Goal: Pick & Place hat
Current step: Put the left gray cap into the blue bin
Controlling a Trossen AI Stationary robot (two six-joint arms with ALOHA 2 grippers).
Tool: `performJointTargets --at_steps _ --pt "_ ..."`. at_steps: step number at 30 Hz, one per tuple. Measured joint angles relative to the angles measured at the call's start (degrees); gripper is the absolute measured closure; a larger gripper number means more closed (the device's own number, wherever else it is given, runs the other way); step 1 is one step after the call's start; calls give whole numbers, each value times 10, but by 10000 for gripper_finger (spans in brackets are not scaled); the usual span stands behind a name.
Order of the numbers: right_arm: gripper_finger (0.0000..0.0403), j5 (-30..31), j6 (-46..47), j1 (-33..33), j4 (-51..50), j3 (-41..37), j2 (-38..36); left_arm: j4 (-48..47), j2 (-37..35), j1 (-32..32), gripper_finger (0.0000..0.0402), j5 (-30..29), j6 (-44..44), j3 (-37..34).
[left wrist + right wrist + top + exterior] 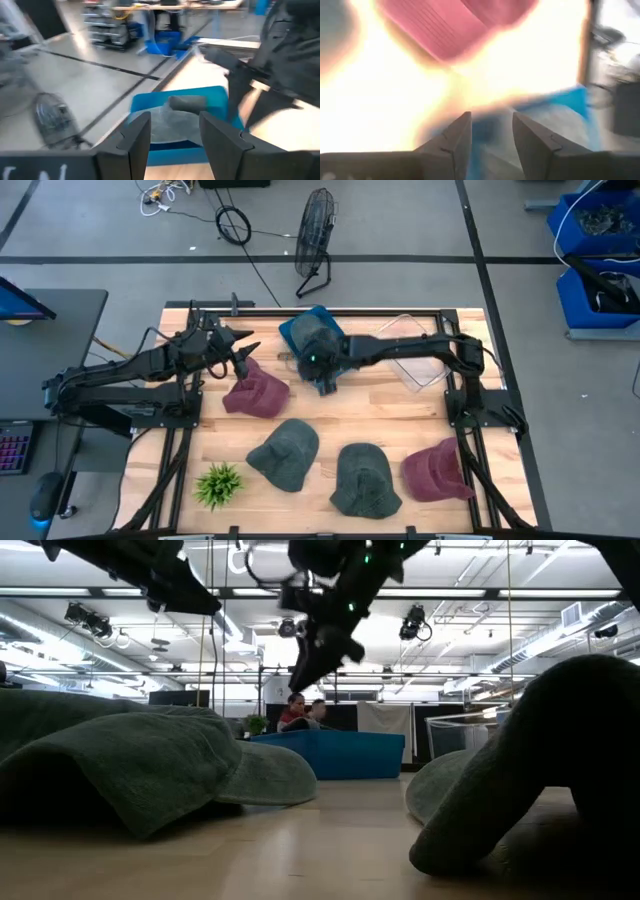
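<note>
Right gripper: (327, 383) hangs above the table just in front of the blue bin, fingers spread with nothing between them; its own wrist view shows a clear gap between the two fingers (456, 142).
Left gripper: (245, 354) hovers at the table's back left, above the back edge of a maroon hat, pointing toward the blue bin; fingers (137, 140) parted, holding nothing.
Blue bin: (297, 328) at the back centre of the table; a grey hat (322, 332) lies inside it, seen in the left wrist view as a grey mound within the blue walls.
Maroon hat, left: (257, 391) on the wood just below the left gripper and left of the right gripper; appears in the right wrist view as a red ribbed shape.
Green hats: one (285, 452) at front centre-left, a second (363, 478) just right of it, near each other.
Maroon hat, right: (434, 470) at the front right, beside the second green hat.
Clear container: (425, 365) back right, under the right arm.
Small plant: (218, 484) front left corner.
Table: (390, 415) light wood within a black frame.
</note>
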Motion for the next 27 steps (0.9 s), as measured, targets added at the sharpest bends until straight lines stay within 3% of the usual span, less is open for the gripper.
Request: performJointTargets --at_steps 6,8,13,20,27 --pt "255 -2 111 56 -27 0 0 -1 7 -31 230 243 -51 0" --pt "255 1 129 69 -29 0 0 -10 21 -55 230 282 -99 1" --pt "254 1 168 97 -29 0 -8 -55 89 -136 243 278 -118 1" --pt "254 19 201 101 -48 0 -38 -45 202 -232 265 278 -121 1" --pt "254 17 213 102 -36 0 -47 -37 290 -287 233 278 -129 0"
